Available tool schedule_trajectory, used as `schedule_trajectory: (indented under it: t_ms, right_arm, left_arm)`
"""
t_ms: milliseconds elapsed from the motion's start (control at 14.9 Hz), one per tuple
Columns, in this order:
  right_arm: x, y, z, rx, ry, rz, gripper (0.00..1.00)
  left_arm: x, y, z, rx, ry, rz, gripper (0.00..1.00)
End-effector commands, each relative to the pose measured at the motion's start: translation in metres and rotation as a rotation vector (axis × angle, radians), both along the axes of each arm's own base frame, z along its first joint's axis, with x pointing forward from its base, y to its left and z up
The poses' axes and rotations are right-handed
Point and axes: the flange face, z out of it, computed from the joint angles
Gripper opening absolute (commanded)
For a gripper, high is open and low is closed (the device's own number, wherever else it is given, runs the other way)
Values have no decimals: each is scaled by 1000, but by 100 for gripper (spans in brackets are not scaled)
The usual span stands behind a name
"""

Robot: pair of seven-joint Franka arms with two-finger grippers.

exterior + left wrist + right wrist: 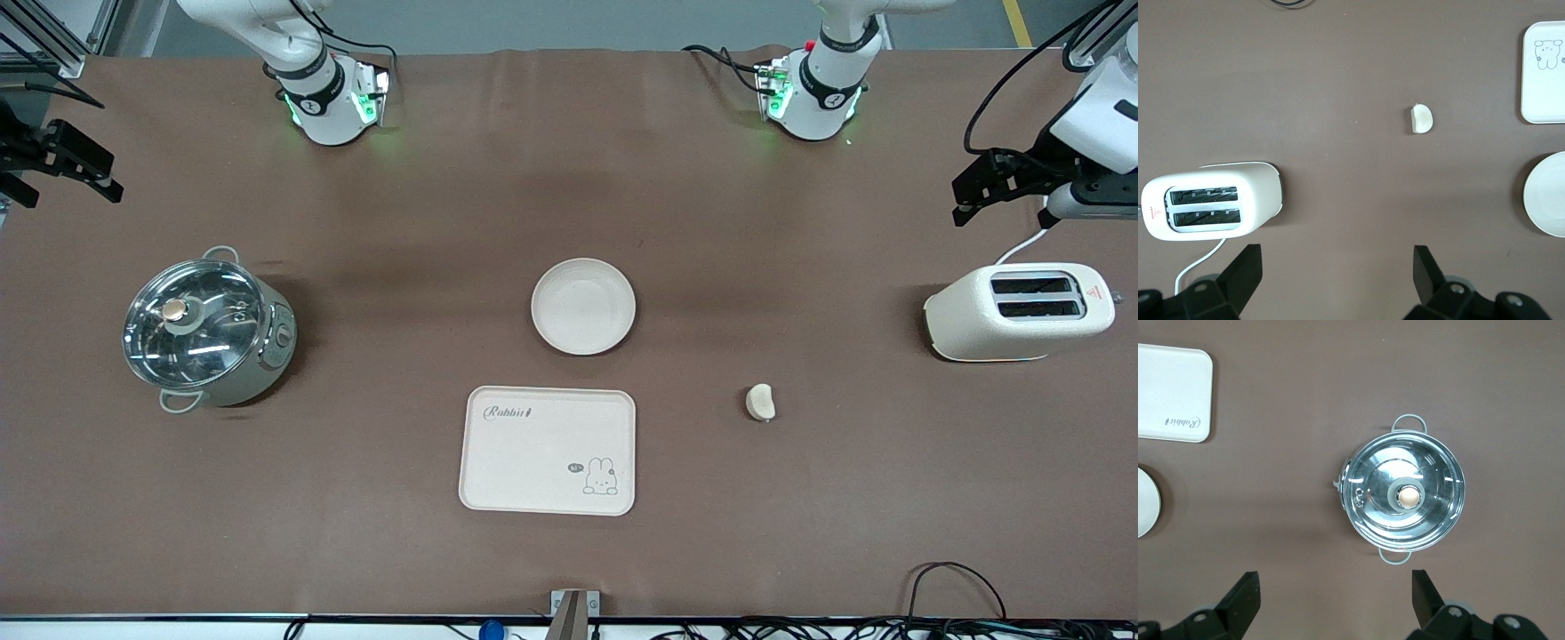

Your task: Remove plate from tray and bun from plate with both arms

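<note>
The round cream-white plate (583, 306) lies empty on the brown table at its middle, just farther from the front camera than the rabbit tray. The small pale bun (760, 402) lies on the bare table toward the left arm's end, between tray and toaster. My left gripper (965, 203) hangs open and empty over the table beside the toaster; its wrist view shows the bun (1423, 119) and the plate's edge (1546, 203) past its own gripper (1338, 267). My right gripper (111, 178) hangs open and empty at the right arm's end, near the pot; the right wrist view shows it (1336, 590) and the plate's edge (1146, 501).
A rectangular cream tray with a rabbit drawing (548, 451) lies nearer the front camera than the plate. A steel pot with a glass lid (206, 329) stands toward the right arm's end. A cream toaster (1018, 311) with a white cord stands toward the left arm's end.
</note>
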Motion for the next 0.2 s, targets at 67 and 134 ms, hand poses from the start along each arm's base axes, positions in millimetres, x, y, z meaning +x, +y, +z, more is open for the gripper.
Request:
schedule_trajectory:
  t_ms: [67,134]
  right_arm:
    - [-6,-4,-6,-16,14,5,100]
    - [-6,-4,-6,-16,16,5,100]
  left_arm:
    - [17,8,20,-12,5,14,100]
    - [21,8,19,-10,18,12,100]
